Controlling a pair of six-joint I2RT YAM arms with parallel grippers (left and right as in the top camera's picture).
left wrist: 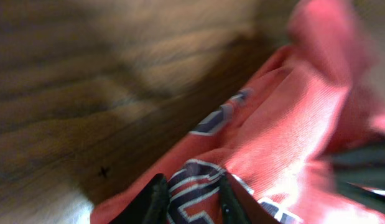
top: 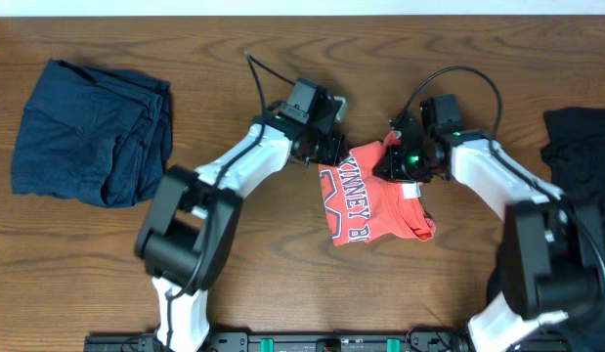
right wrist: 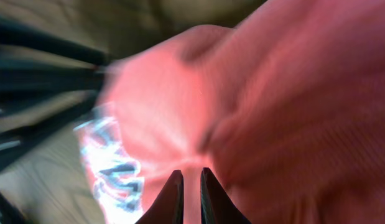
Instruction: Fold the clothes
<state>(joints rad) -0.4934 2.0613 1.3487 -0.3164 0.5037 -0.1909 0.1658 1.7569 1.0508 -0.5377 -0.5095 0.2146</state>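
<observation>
Fingertips of the right gripper [right wrist: 191,200] are nearly pressed together, with nothing between them and the red shirt [right wrist: 285,124] beyond the tips. If the bite is shallow, a brisk pull could slip it free. Left gripper [left wrist: 193,202] jaws sit a little wider, still open over the blue-and-white lettering, with no fold caught yet. They may take more than one layer, which would drag the underside along and spoil the crease. Both wrist views are blurred, so the distance of either gripper from the cloth is uncertain. From overhead, the shirt lies mid-table, rumpled and partly doubled, with a gripper at each upper corner, near one another. Uneven travel of the two arms would skew the fold, and wrists this near could knock. Bare table [top: 312,293] surrounds it. Farther off, a navy garment [top: 92,132] sits folded at left and a black garment [top: 576,142] at the right edge, both well apart from the work.
</observation>
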